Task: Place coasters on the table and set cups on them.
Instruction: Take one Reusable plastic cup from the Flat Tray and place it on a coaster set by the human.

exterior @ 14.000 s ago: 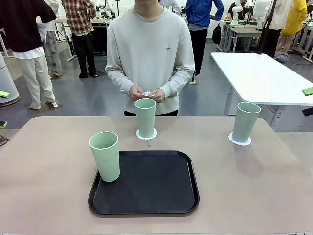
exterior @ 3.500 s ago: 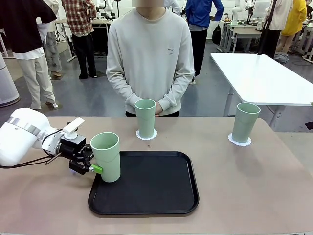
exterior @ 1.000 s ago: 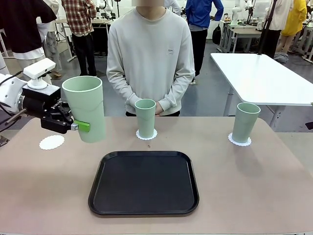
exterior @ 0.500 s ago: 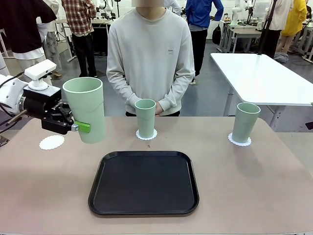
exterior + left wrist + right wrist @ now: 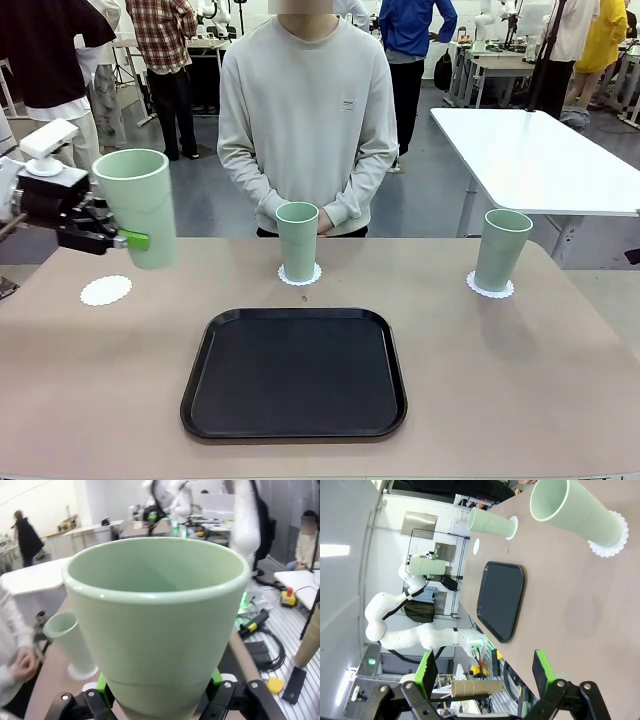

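My left gripper [image 5: 122,240] is shut on a mint-green cup [image 5: 137,207], holding it upright in the air above the table [image 5: 520,380], just right of a bare white coaster [image 5: 106,290]. In the left wrist view this cup [image 5: 160,625] stands between the green pads [image 5: 102,685]. A second cup [image 5: 297,240] stands on a coaster [image 5: 300,275] at the far middle, in front of the person. The third cup [image 5: 502,248] stands on a coaster [image 5: 490,288] at the far right. My right gripper [image 5: 485,675] is open and holds nothing, well back from that nearest cup [image 5: 575,515].
An empty black tray [image 5: 295,372] lies in the middle of the table. The person [image 5: 308,110] stands at the far edge with hands clasped behind the middle cup. A white table [image 5: 540,150] stands beyond the right corner.
My left gripper has carried the cup further left and slightly back, closer to the bare coaster. The other cups, tray and person have not moved.
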Controlling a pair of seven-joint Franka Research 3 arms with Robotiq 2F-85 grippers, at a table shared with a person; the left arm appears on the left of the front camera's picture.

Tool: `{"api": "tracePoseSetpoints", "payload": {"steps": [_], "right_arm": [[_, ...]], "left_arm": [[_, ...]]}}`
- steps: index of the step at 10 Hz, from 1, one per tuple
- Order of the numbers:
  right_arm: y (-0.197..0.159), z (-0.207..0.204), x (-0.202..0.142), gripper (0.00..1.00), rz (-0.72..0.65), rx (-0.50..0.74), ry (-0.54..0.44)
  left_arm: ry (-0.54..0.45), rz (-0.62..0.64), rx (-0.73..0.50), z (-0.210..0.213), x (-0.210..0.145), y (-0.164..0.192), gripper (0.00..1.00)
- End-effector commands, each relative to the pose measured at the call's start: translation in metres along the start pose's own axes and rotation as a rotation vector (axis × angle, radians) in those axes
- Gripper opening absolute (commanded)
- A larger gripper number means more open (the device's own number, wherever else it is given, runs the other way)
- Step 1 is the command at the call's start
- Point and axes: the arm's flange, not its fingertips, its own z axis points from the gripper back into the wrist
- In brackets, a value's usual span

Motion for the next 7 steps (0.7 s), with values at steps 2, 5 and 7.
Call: {"api": "tracePoseSetpoints", "payload": {"steps": [2,5,7], "right_arm": [[0.001,0.000,0.000,1.00,0.003,0.001,0.000],[0.001,0.000,0.000,1.00,0.003,0.001,0.000],[0.001,0.000,0.000,1.00,0.003,0.001,0.000]], "left_arm": [[0.025,0.060,0.169,0.076,-0.025,0.041,0.84],[-0.031,0.114,0.302,0.136,-0.038,0.047,0.84],[-0.039,0.136,0.332,0.152,-0.042,0.048,0.84]]}}
